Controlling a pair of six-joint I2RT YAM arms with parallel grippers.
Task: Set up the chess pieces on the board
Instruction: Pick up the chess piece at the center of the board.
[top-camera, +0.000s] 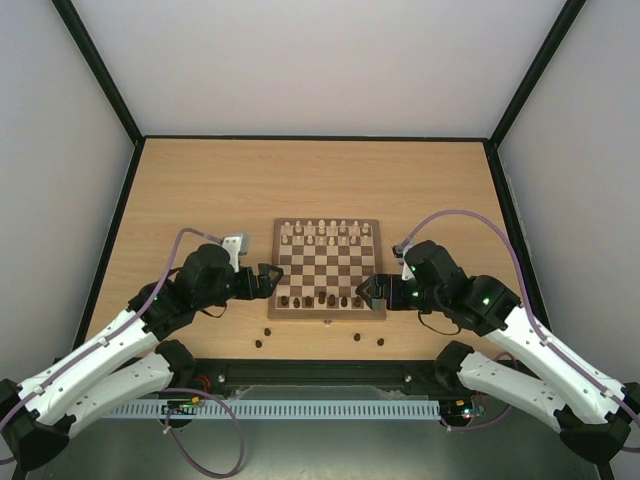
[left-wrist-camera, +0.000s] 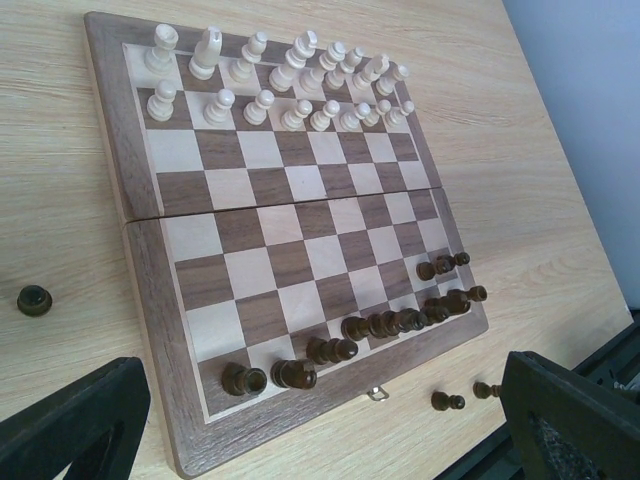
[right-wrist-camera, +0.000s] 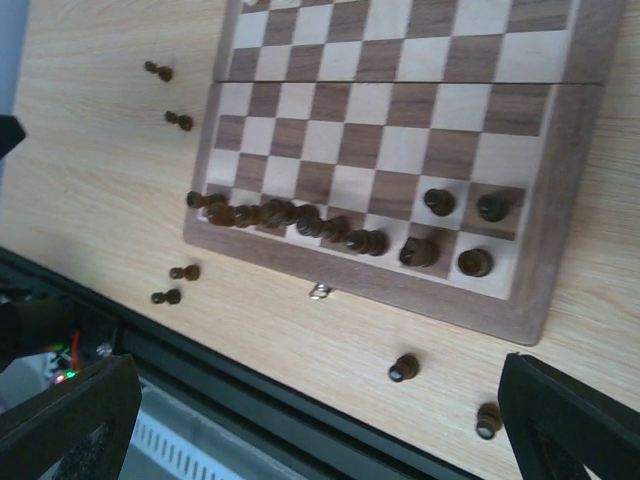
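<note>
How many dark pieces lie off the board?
6 dark pieces: two left of the board, two off its near-left corner, two right of the clasp. More may be hidden.

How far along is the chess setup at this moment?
Done: the cream pieces fill the two far rows of the board. The dark near row looks largely filled, with two dark pawns in front of it. In hand: nothing; left hand and right hand are open. Left: loose dark pieces on the table await placing.

Spreading pale and wood-grained as counter (top-camera: 210, 190); being hemmed by black frame (top-camera: 101, 70) left, right, far; being enclosed by white walls (top-camera: 320, 60).
</note>
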